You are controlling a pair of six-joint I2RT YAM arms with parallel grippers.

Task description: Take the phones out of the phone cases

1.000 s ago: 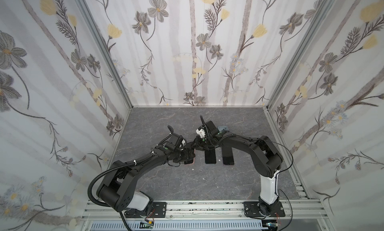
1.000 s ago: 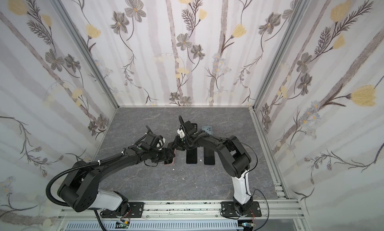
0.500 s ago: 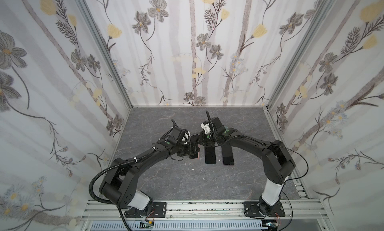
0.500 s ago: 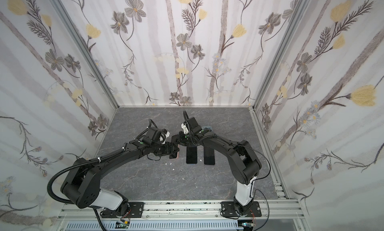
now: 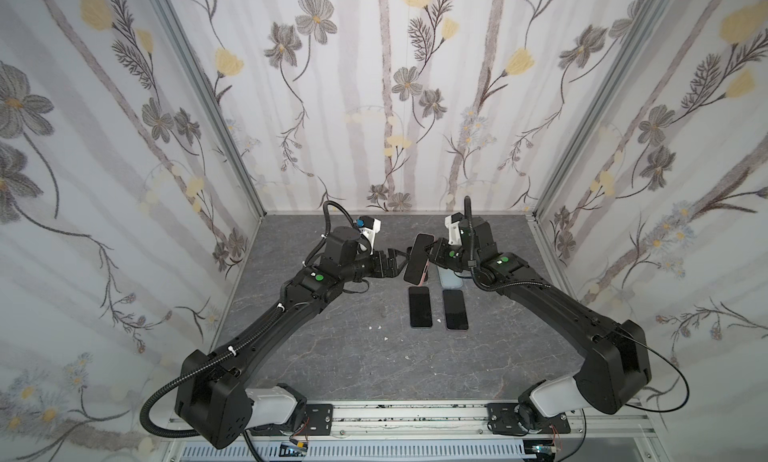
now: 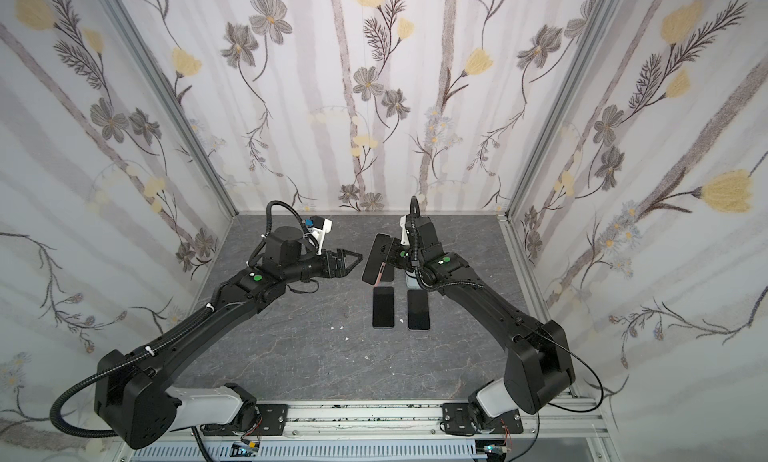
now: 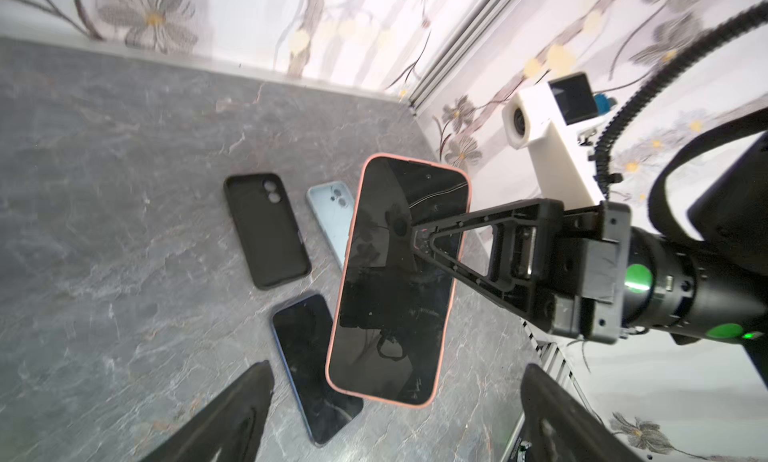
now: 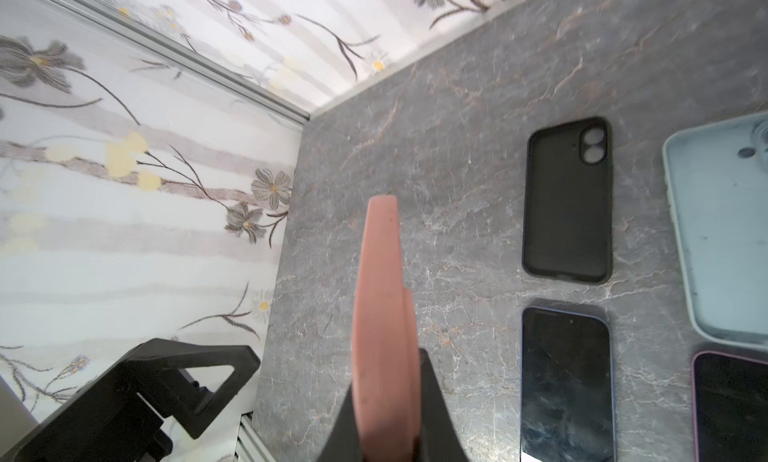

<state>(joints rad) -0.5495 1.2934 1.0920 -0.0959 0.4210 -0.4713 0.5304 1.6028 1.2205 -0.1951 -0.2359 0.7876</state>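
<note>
- Two bare handsets lie screen-up, side by side on the bench point(image 5: 332, 348): a left handset point(image 5: 420, 307) and a right handset point(image 5: 455, 309).
- At 12 o'clock from them in both top views, the phone point(image 5: 417, 259) hangs clear of the bench. It is tilted, with its dark screen toward the left arm.
- The case point(image 8: 378, 294) is on the phone; its pink rim runs all round the screen.
- The right fingers point(image 7: 419, 242) come in from 3 o'clock. They are clamped on the cased phone, front and back, about midway along one long edge.
- The left fingers point(image 6: 356, 257) stand wide apart at 9 o'clock from the phone, just beside it and not touching it.
- A black case point(image 7: 266, 227) lies hollow-up at 12 o'clock from the left handset.
- A blue case point(image 8: 723, 240) lies the same way at 12 o'clock from the right handset.
</note>
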